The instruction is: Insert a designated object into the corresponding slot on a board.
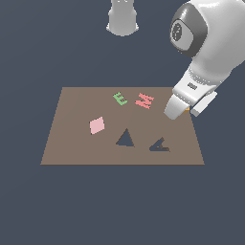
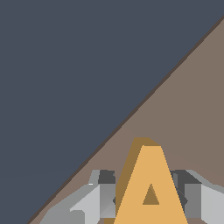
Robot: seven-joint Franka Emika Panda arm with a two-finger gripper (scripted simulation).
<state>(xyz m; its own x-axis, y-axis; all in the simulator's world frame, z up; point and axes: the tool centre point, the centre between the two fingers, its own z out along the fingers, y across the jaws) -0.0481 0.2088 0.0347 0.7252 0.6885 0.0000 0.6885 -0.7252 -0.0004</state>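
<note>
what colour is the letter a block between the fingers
Orange-yellow; the A block shows best in the wrist view, between the grey fingers.

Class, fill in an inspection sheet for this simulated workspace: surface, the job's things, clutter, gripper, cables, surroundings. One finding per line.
Surface: flat brown board lying on a plain dark blue-grey ground.
Job's things: orange-yellow letter A block sits between the gripper's fingers near the board's edge on the exterior view's right; the A-shaped slot is unfilled.
Clutter: green letter E, red letter M, pink diamond piece, plain triangle cutout, all on the board.
Gripper: gripper has a finger on each side of the A block; contact cannot be told.
Cables: nothing seen.
Surroundings: arm's base beyond the board; otherwise nothing seen.
</note>
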